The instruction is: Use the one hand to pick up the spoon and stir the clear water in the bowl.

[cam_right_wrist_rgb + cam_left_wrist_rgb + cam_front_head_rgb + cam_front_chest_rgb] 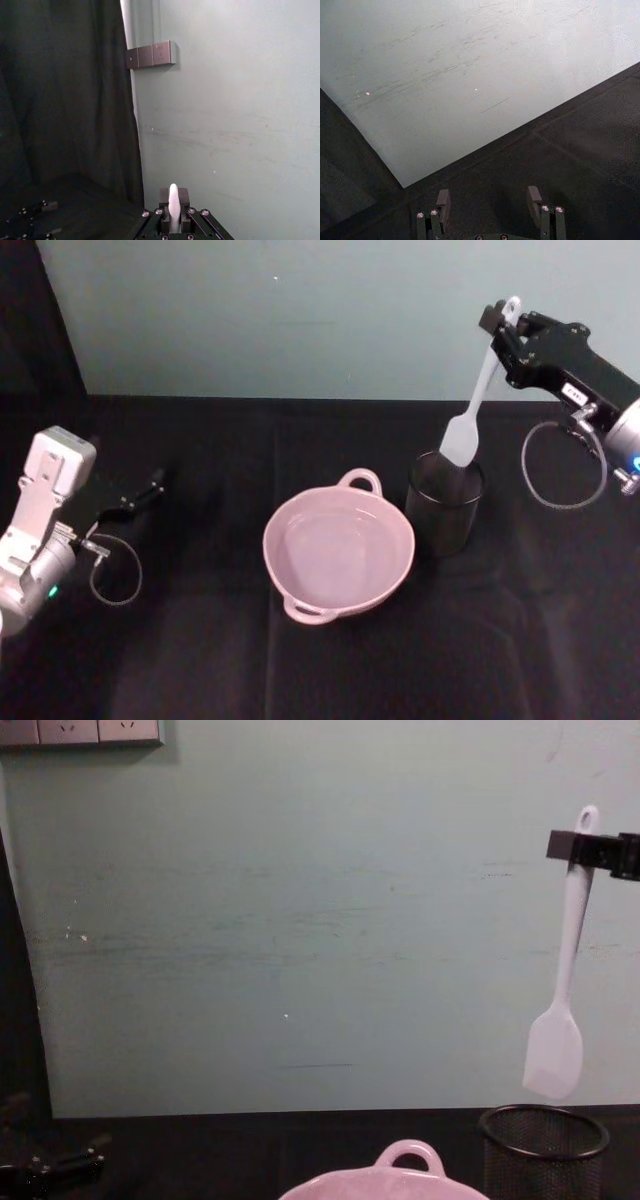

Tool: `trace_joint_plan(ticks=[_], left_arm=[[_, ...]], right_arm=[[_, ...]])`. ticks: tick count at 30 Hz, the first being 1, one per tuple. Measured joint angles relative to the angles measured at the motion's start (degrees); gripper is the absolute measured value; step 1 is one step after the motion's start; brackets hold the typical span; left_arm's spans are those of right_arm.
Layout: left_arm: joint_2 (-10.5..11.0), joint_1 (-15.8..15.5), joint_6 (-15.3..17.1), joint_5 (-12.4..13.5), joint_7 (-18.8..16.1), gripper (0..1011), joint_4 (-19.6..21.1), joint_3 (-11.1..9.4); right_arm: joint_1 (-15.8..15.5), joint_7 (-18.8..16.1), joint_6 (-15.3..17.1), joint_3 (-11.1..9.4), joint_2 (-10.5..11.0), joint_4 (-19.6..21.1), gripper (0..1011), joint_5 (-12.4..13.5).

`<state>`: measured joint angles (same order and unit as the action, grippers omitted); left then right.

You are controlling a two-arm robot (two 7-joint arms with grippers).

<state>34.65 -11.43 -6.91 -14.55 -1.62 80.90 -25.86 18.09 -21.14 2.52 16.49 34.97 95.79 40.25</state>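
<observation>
The bowl (285,530) is sitting on the desk (200,660) beside the mesh cup (445,510). The right gripper (498,325) is pinching the spoon (480,390) by its handle end, blade dangling over the cup. The left gripper (150,485) is idling wide apart at the desk's left.

Pale green wall (300,920) (faintly scuffed) behind black-draped table (200,670); dark curtain (60,100) at wall's edge; grey socket plates (150,55) high up.

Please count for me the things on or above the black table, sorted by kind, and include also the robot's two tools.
Spoon: 1, white, held up by the right tool
Bowl: 1, pink
Mesh cup: 1, black
Tools: 2, right tool and left tool
Total: 5
</observation>
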Motion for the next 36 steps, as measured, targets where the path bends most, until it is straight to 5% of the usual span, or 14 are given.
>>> trace_joint_plan(ticks=[28,36], left_arm=[[0.0,0.0,0.0,0.0,0.0,1011,0.0,0.0],[0.0,0.0,0.0,0.0,0.0,1011,0.0,0.0]], right_arm=[[0.0,-0.06,-0.08,0.13,-0.14,-0.28,114,-0.03],[0.76,-2.21,0.69,1.68,-1.96,0.52,114,-1.22]])
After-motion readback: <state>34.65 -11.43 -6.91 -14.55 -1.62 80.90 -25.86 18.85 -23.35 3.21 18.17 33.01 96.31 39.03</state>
